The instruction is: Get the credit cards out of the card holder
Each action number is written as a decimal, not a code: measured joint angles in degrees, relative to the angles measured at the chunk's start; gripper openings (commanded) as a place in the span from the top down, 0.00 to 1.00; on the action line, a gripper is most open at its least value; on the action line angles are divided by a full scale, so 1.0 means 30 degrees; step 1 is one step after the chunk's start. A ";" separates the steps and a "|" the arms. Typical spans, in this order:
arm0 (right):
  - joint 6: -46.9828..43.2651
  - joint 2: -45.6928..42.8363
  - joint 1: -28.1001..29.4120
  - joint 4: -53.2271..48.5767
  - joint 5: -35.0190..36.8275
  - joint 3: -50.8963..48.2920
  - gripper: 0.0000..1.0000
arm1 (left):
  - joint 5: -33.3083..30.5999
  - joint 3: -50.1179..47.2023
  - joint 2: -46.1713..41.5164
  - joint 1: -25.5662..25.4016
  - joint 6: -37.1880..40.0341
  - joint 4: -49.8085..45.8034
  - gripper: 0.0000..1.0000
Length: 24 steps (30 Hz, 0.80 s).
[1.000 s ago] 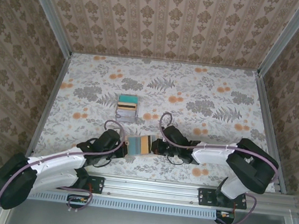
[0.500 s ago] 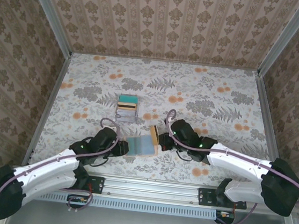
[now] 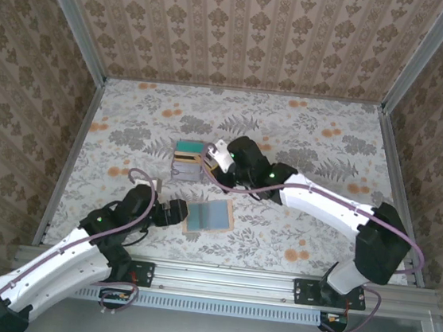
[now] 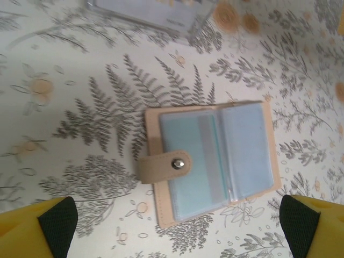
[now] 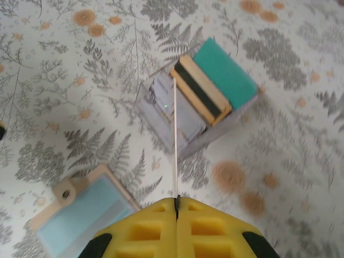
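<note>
While card holder (image 4: 212, 161) lies open, right end effector (image 5: 176, 203) pinches card (image 5: 174, 134).

One holder (image 4: 212, 161), with two panels. One card (image 5: 174, 134) is pinched edge-on in the right gripper (image 5: 176, 201). Just beyond its fingertips is one stack (image 5: 196, 99): one teal card (image 5: 226, 72), plus yellow cards (image 5: 201, 91) and grey cards (image 5: 172, 115), overlapped so that neither number can be told.

From here I see the surface (image 3: 313, 136) covered in a pale floral print: grey ferns, orange blossoms. Walls (image 3: 245, 32) on three sides in tan damask wallpaper, with aluminium posts (image 3: 71, 21) at the back corners. An aluminium rail (image 3: 225, 278) runs along the near edge. Light is even, shadows soft.
</note>
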 measured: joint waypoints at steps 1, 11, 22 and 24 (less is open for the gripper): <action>-0.0597 0.0539 -0.0197 -0.0175 -0.0321 0.0670 1.00 | -0.0284 0.0204 -0.0277 0.0138 -0.0007 -0.0488 0.00; -0.5406 0.6266 -0.0962 -0.1989 -0.1931 0.6776 1.00 | -0.3060 0.2535 -0.2616 0.1158 -0.0007 -0.5100 0.00; -0.8218 0.9420 -0.0962 -0.4430 -0.2069 1.0724 1.00 | -0.4401 0.2914 -0.3344 0.1260 -0.0219 -0.6841 0.00; -0.8444 0.9887 -0.0962 -0.4721 -0.2062 1.1249 1.00 | -0.4393 0.2914 -0.3344 0.1275 -0.0226 -0.6841 0.00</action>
